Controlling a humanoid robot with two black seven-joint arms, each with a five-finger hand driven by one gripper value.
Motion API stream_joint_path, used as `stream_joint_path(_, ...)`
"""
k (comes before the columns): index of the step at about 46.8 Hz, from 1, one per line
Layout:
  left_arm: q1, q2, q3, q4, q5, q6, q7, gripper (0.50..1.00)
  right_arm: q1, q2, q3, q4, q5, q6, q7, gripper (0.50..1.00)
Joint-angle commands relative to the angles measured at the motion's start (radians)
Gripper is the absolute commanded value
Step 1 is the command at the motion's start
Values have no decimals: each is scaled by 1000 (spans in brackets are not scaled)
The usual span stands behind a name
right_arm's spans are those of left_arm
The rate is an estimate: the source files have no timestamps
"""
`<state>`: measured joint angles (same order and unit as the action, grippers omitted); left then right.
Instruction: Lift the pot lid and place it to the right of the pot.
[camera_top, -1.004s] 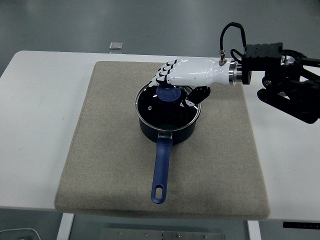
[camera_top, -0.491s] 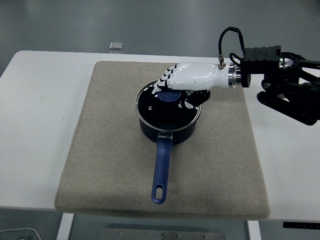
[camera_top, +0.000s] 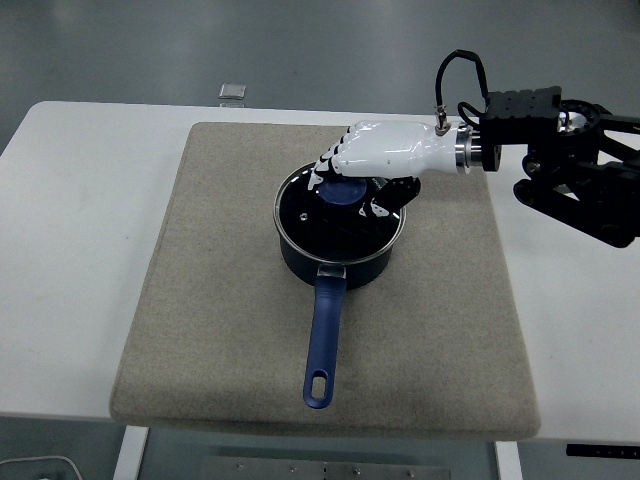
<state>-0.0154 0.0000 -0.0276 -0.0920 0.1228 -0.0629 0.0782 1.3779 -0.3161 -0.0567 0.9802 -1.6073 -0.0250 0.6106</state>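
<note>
A dark blue pot (camera_top: 335, 262) with a long blue handle (camera_top: 323, 340) pointing at the near edge stands on the beige mat (camera_top: 220, 300). Its glass lid (camera_top: 310, 215) with a blue knob (camera_top: 347, 192) sits on the rim. My right hand (camera_top: 352, 190), white with black fingers, reaches in from the right and is curled around the knob from above. The left arm is out of view.
The mat lies on a white table (camera_top: 80, 230). Bare mat stretches to the right of the pot (camera_top: 450, 280). A small grey object (camera_top: 232, 91) rests at the table's far edge. My black right arm (camera_top: 570, 160) hangs over the table's right side.
My right hand closed its fingers around the lid knob. The lid has since moved a little to the right with the hand.
</note>
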Motion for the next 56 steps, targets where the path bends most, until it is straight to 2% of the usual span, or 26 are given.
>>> stream_joint_path(1, 0, 0, 0, 0, 0, 0, 0, 1000, 6, 0, 0, 0, 0, 3, 0, 500)
stream_joint_path(43, 0, 0, 0, 0, 0, 0, 0, 1000, 59, 9, 0, 0, 3, 10, 0, 500)
stream_joint_path(56, 0, 0, 0, 0, 0, 0, 0, 1000, 90, 8, 3, -44, 18, 10, 0, 500)
